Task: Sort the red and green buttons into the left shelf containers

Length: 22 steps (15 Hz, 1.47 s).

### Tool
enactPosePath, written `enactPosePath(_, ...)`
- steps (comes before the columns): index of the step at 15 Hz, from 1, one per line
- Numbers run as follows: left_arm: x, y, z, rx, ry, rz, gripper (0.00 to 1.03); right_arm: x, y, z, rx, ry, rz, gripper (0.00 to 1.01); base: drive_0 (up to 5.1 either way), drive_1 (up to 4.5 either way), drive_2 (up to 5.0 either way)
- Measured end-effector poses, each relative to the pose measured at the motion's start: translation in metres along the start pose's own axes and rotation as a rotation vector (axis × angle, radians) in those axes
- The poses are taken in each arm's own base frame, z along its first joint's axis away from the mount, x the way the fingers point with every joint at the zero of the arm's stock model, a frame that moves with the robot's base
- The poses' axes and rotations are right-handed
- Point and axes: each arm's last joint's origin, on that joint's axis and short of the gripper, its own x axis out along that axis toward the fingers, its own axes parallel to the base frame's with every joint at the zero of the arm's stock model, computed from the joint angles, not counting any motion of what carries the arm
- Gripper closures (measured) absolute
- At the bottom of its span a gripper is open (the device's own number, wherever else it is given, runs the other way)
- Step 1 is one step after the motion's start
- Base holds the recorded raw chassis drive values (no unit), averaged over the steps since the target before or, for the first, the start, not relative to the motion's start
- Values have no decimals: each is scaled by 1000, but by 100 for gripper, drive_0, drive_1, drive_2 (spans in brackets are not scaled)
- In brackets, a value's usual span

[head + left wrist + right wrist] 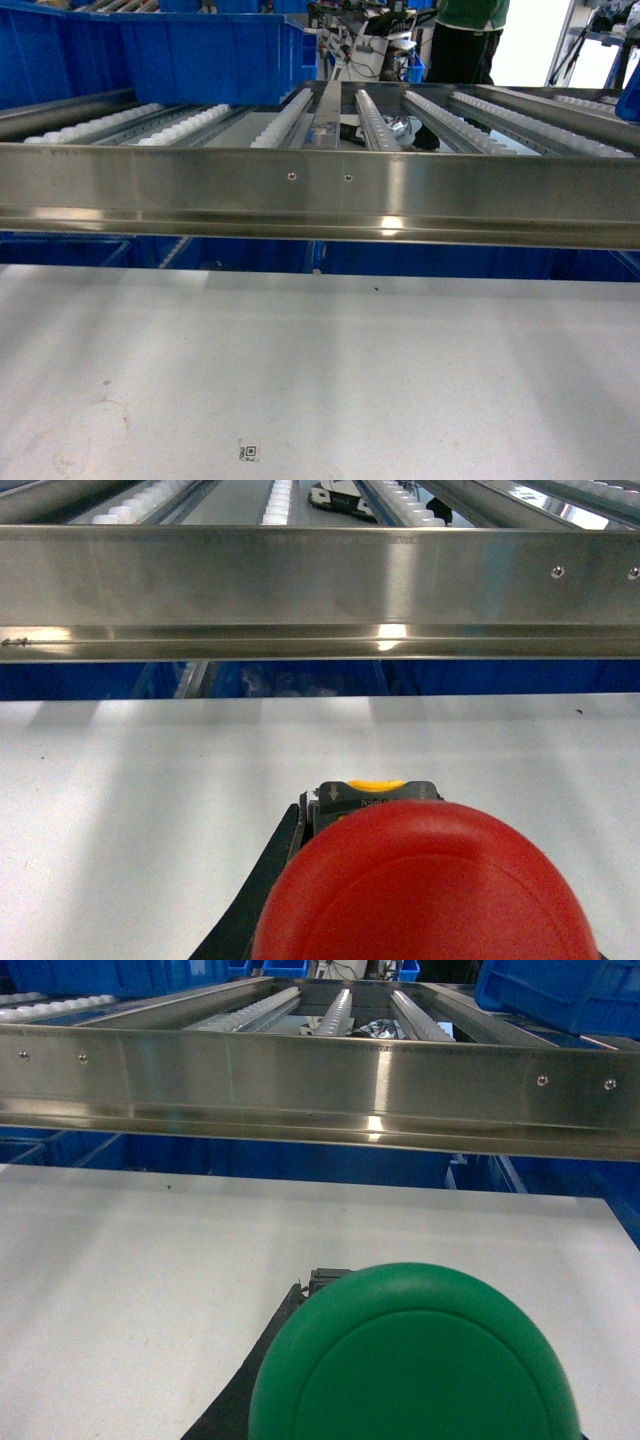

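Red button [425,885] fills the left wrist view, green button [415,1360] the right, each over the white table [320,370] before the steel shelf [320,195]; neither gripper's grip can be made out.

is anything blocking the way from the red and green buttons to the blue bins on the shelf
Yes. The shelf's steel front rail crosses both wrist views ahead of the red button and green button. The blue bin sits beyond it, upper left.
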Motion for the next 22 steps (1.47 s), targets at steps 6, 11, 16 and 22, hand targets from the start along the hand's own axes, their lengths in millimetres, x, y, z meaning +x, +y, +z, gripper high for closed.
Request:
enactPosePath(6, -9, -12, -10, -15, 7, 28, 77, 0, 0, 0, 0, 0, 0, 75, 0, 0, 0)
enactPosePath(11, -4, -12, -7, 8, 3, 22, 77, 0, 0, 0, 0, -1, 0, 75, 0, 0, 0)
enactPosePath(16, -4, -12, -6, 8, 0, 19, 77, 0, 0, 0, 0, 0, -4, 75, -483, 256, 256)
enactPosePath(22, -4, -12, -6, 8, -2, 20, 77, 0, 0, 0, 0, 1, -4, 75, -486, 217, 276)
